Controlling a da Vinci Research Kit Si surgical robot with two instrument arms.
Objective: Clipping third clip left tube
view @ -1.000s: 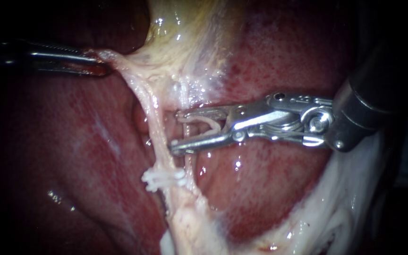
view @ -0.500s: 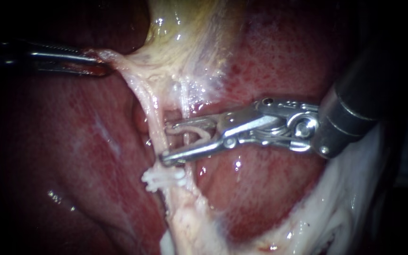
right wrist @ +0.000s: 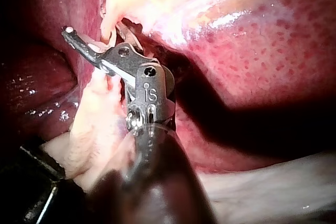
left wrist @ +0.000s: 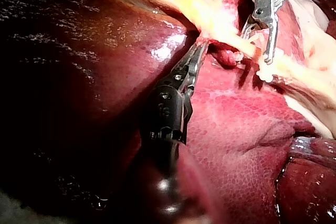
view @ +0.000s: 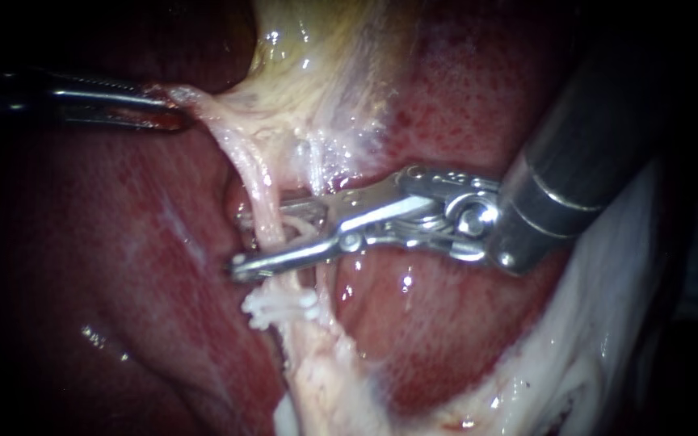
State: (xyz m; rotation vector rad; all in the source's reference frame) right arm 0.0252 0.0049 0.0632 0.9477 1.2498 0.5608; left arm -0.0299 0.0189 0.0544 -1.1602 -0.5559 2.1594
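Note:
The left tube runs as a pale strand from the gallbladder down to white clips that sit across it. My right instrument comes in from the upper right with its jaws open. One jaw lies on each side of the left tube, just above those clips, and a white clip rests between the jaws. In the right wrist view the right instrument straddles the same strand. My left instrument is shut on a fold of gallbladder tissue and holds it stretched to the left; the left instrument shows the same grip in its own view.
A thinner right tube runs beside the left one and passes behind the right instrument's jaws. Red liver surrounds the site. Pale fatty tissue lies at the lower right. The right instrument's dark shaft fills the upper right.
My right instrument has slid to the left, past the right tube, so its open jaws now reach across the left tube. The left instrument and its hold have not moved.

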